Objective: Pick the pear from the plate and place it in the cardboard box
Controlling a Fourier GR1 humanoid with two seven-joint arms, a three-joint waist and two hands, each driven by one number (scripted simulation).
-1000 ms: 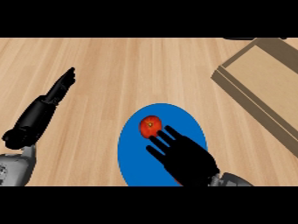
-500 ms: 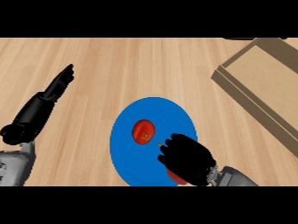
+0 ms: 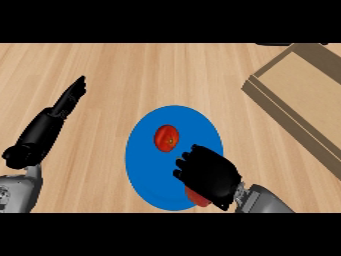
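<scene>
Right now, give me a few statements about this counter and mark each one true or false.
1. The pear lies on the blue plate. True.
2. The pear is inside the cardboard box. False: it is on the plate, and the box stands apart at the view's right.
3. The right robot hand is over the plate's near part, at the pear. True.
4. The left robot hand hovers over the box. False: it rests open at the view's left, over the bare counter.

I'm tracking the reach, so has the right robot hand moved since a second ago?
Yes. The right robot hand has shifted slightly forward and is closing over the red fruit at the near rim of the blue plate.
</scene>
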